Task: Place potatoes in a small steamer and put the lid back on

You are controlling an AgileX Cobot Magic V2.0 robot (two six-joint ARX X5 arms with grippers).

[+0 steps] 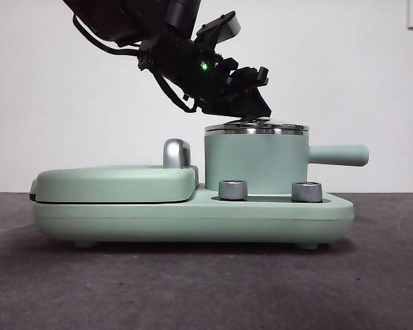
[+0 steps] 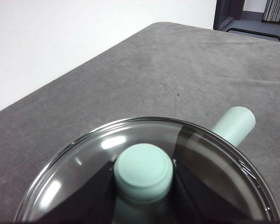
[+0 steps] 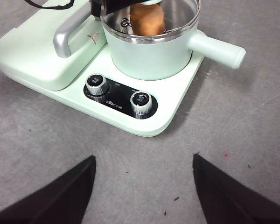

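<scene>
The small steamer (image 1: 255, 161) stands on the right half of the mint-green appliance, its side handle (image 1: 337, 155) pointing right. The lid (image 1: 256, 128) lies level on its steel rim. My left gripper (image 1: 251, 113) reaches down from above, and in the left wrist view (image 2: 143, 163) its jaws press both sides of the lid's mint-green knob (image 2: 143, 171). The potato (image 3: 147, 18) lies inside the steamer (image 3: 151, 56), seen in the right wrist view. My right gripper (image 3: 143, 156) is open and empty, above the table in front of the appliance.
The flat griddle cover (image 1: 117, 182) with a silver handle (image 1: 175, 152) fills the appliance's left half. Two steel dials (image 1: 233, 190) (image 1: 306, 191) sit on the front of the base. Grey table surface (image 1: 206, 289) lies all around.
</scene>
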